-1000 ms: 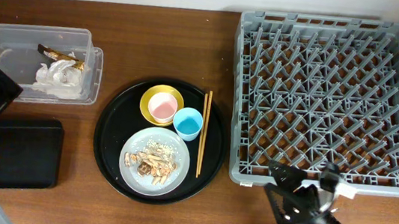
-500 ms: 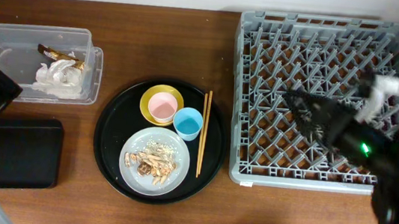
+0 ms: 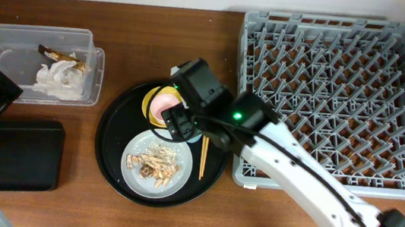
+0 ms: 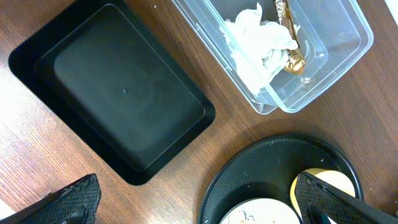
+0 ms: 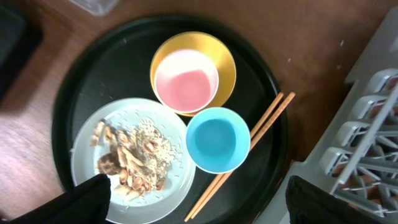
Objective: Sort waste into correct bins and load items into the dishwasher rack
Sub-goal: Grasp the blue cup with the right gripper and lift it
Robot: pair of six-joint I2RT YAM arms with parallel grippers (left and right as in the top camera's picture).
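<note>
Hovering over the light blue cup, right claw gapes wide.

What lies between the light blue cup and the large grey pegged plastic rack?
The pair of thin wooden chopsticks, lying on the round black tray right beside the cup; the right wrist view shows it best.

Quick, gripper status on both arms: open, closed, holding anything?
Left gripper: open, jaws wide apart, holding nothing.
Right gripper: open, holding nothing, above the round black tray.
</note>
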